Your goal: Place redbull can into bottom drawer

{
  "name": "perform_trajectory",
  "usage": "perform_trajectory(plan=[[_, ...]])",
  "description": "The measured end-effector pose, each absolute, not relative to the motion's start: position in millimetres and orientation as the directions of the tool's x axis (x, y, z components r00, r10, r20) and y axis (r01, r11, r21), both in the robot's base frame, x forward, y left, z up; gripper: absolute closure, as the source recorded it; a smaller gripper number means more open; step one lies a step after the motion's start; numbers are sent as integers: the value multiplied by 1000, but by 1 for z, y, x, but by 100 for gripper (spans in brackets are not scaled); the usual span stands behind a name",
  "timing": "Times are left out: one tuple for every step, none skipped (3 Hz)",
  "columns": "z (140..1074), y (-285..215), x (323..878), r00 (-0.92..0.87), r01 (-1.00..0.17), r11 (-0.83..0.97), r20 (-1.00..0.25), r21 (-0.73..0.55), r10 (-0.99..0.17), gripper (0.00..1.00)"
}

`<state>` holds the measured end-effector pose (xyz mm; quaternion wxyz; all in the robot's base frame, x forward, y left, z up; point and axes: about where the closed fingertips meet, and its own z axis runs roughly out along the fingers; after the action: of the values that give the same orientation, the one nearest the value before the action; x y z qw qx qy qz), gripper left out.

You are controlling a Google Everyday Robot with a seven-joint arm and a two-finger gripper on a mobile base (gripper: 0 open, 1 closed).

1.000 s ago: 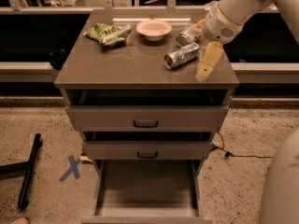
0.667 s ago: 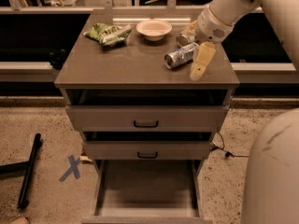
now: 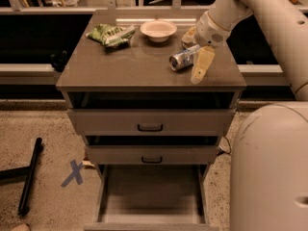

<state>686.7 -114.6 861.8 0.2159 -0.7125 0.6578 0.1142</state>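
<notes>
The gripper (image 3: 193,57) had edged left over the desk (image 3: 120,66), fingers (image 3: 201,66) spread astride the redbull can (image 3: 180,60); a grasp looked near, with the bottom drawer (image 3: 151,196) open.

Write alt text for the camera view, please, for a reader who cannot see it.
The gripper straddles the redbull can, which lies on its side on the cabinet top, jaws open either side of it. Below, the bottom drawer is pulled out. A white bowl and a green bag sit further back.
</notes>
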Motion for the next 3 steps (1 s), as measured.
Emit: perform_trajectory(plan=[[851,-112,695,108,-989,-49,-455,-139,-884,0],[841,-113,701,94,-992,-42,-460,-121,-883,18],[834,-119,705,78,-994,-30,-465,-110,-882,41]])
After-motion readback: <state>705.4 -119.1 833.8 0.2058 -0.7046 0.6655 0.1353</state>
